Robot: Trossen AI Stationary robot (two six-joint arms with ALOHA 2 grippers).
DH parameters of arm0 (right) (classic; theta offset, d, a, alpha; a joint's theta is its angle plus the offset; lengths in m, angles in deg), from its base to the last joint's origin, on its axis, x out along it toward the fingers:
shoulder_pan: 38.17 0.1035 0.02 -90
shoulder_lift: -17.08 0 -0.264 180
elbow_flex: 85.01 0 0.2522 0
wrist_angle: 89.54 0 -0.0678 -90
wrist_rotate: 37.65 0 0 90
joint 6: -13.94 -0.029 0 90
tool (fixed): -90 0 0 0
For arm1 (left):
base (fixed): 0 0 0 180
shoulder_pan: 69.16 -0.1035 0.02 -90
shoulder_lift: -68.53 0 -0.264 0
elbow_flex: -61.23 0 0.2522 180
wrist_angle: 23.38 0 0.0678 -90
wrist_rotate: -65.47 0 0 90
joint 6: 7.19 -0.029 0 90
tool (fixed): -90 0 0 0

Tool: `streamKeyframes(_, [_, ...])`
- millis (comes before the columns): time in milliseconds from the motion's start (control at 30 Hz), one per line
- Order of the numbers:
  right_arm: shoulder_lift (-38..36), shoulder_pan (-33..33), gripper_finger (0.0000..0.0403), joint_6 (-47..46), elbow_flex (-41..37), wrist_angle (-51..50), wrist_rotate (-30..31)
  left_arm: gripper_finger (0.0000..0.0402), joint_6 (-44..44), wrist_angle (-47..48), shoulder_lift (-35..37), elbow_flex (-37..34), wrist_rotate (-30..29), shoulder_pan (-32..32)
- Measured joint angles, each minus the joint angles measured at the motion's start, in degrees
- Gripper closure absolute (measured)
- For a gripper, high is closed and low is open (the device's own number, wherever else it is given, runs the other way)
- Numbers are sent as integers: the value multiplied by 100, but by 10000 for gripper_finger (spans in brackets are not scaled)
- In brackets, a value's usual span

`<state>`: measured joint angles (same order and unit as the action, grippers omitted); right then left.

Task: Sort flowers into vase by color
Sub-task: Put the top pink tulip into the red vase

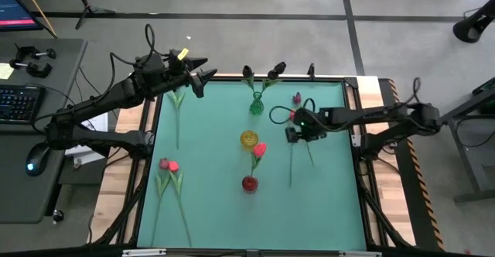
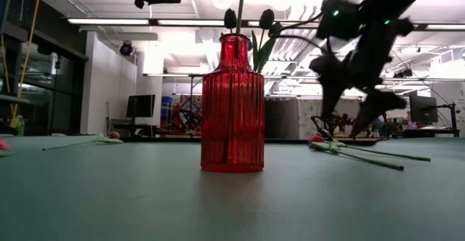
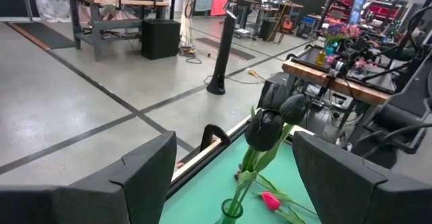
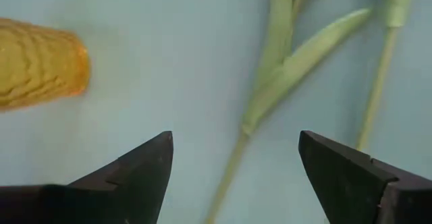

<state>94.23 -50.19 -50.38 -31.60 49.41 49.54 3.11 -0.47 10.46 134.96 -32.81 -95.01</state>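
Three small vases stand mid-table: a green vase (image 1: 256, 103) holding three near-black tulips (image 3: 264, 129), a yellow vase (image 1: 248, 138), and a red vase (image 1: 249, 183) holding one red tulip (image 1: 259, 149). A dark pink tulip (image 1: 296, 98) lies on the mat, its stem (image 4: 233, 163) running toward the near edge. Two red-pink tulips (image 1: 168, 165) lie near the left edge, and another stem (image 1: 177, 114) lies farther back. My right gripper (image 1: 294, 135) hangs open above the pink tulip's stem, right of the yellow vase. My left gripper (image 1: 199, 76) is open, raised over the far left corner.
The mat's raised frame (image 1: 352, 118) and wooden side boards border the work area. In the low view the red vase (image 2: 232, 103) stands in front and tulip stems (image 2: 363, 156) lie on the table to the right. A desk with a keyboard (image 1: 14, 102) sits off the table's left side.
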Motion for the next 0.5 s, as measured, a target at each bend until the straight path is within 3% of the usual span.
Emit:
streamKeyframes(300, [1357, -185, 129, 136, 905, -462, 409, 117, -5, 0, 0, 0, 0, 0])
streamKeyframes(500, [1800, -169, 148, 105, 1172, -1085, 612, 117, -123, 0, 0, 0, 2, 0])
